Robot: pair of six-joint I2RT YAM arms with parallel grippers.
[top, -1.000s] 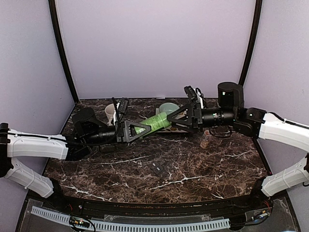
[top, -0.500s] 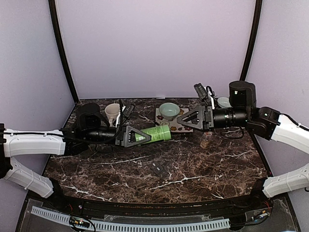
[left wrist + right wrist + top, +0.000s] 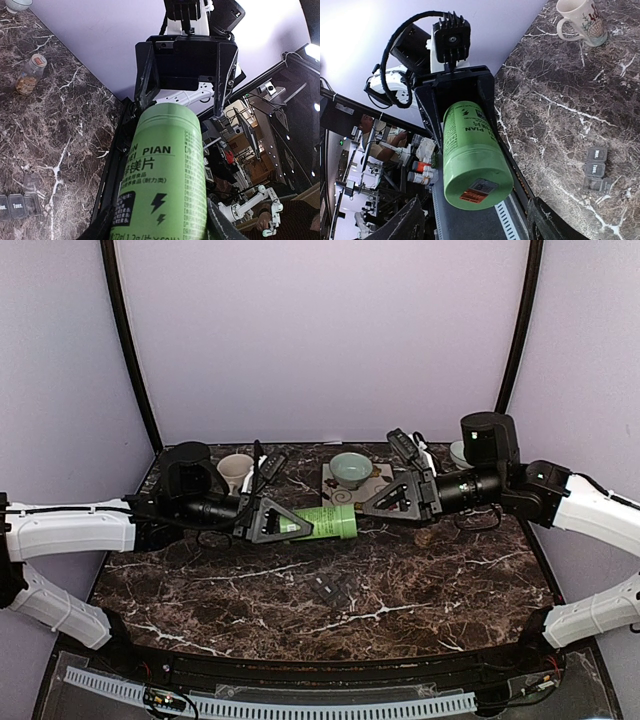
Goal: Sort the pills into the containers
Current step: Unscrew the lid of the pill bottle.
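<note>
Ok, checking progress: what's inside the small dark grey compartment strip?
No pills visible inside. The dark grey strip lies on the marble table; labelled lids cover two compartments; the third is too small to judge.

The green bottle [image 3: 167,170] is labelled "PIAN" and "镁片"; one lid of the containers [image 3: 17,206] reads "Tues."

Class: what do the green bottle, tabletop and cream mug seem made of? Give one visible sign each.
The green bottle: probably plastic, smooth printed label. The tabletop: dark marble-look, white veins, maybe laminate. The cream mug: likely glazed ceramic, smooth sheen.
</note>
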